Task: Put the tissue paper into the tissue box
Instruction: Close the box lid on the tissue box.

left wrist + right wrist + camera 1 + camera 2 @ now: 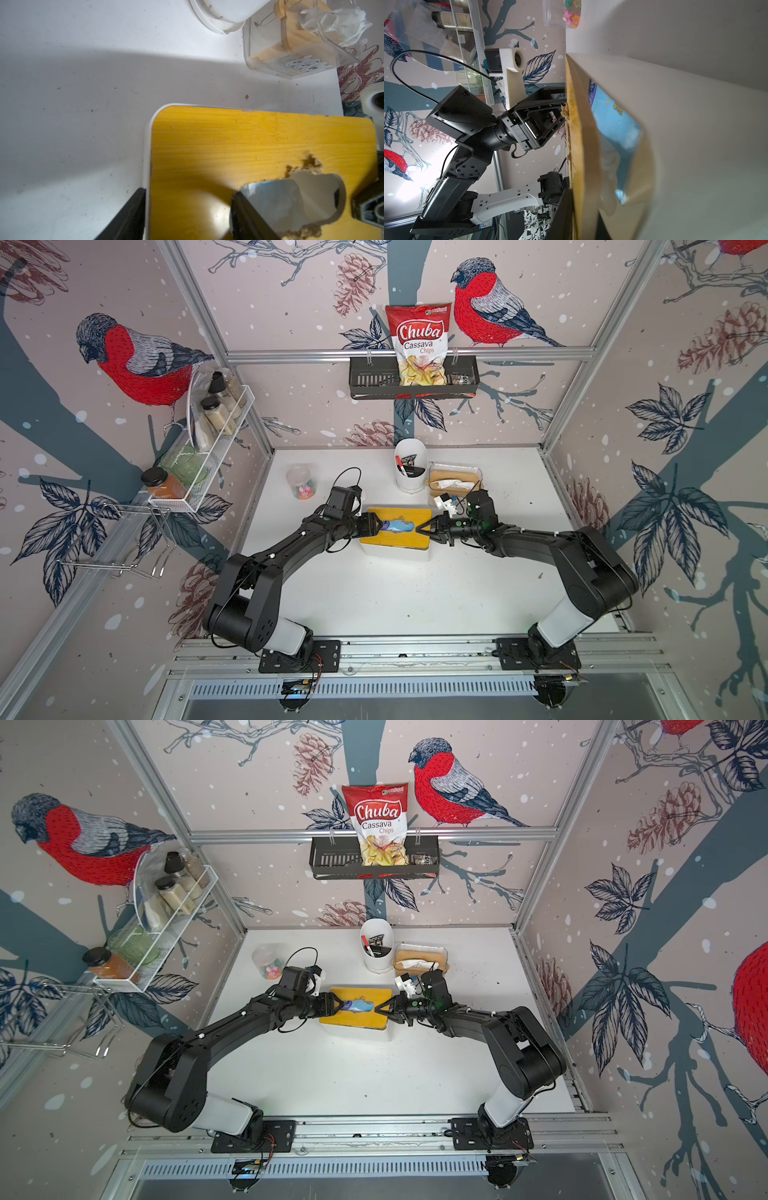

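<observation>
The tissue box (395,549) is a white box with a yellow wooden lid (399,516) and stands mid-table in both top views. Blue-wrapped tissue paper (398,526) shows through the lid's torn slot (311,187). My left gripper (380,526) is open at the lid's left end. One of its fingers (128,214) hangs past the box edge and the other rests at the slot. My right gripper (420,527) is shut on the lid's right edge. In the right wrist view the lid (581,145) stands lifted off the box, with the blue pack (614,116) under it.
A white cup with markers (410,466) and a clear container holding white tissue (455,483) stand just behind the box. A candy jar (301,481) sits back left. A wire rack of jars (208,439) hangs on the left wall, and a chips bag (419,344) on the back shelf.
</observation>
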You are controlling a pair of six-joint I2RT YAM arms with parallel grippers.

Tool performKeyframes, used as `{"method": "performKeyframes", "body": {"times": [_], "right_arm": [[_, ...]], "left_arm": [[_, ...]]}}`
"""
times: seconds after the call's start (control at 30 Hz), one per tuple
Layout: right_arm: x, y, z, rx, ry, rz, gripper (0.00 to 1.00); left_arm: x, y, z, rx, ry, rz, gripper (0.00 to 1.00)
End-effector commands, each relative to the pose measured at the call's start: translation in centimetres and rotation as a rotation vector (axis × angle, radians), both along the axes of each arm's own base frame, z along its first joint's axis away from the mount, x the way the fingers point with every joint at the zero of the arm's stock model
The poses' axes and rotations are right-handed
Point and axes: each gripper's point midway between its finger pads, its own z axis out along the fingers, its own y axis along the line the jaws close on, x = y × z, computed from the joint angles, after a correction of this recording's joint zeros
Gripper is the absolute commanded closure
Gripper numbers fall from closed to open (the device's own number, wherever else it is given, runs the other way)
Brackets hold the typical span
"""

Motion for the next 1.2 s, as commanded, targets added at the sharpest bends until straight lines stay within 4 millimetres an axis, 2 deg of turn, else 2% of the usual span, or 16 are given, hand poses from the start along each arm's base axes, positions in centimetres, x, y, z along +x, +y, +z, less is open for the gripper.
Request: {"method": "performKeyframes", "body": {"times": [0.0,0.37,0.63,0.83,1.03,1.17], "right_arm": [[0.0,-1.0,-2.2,-0.094,0.005,-0.021,0.8],[-0.8,-3.2,-3.2,-0.177,0.003,-0.008,0.68],[-1.0,-5.9,-3.5,-0.297,-0.038,-0.025,0.66],[-0.8,-5.3,-4.1,-0.348,-0.061,-0.016,0.65],[-0.5,-4.1,-3.6,-0.326,-0.077,0.005,0.65],[-0.5,-4.7,-3.6,-0.348,-0.088,-0.005,0.64]], "left_arm": [[-1.1,0.0,-0.6,0.036,0.033,-0.039,0.39],[-1.1,1.1,-1.3,0.144,0.024,-0.015,0.41],[-1.3,0.7,-1.0,0.137,0.023,-0.025,0.41],[-1.3,0.3,-0.7,0.12,0.015,-0.032,0.41],[-1.3,-0.1,-0.4,0.109,0.009,-0.04,0.41],[-1.4,-0.1,-0.2,0.107,0.003,-0.035,0.4]]}}
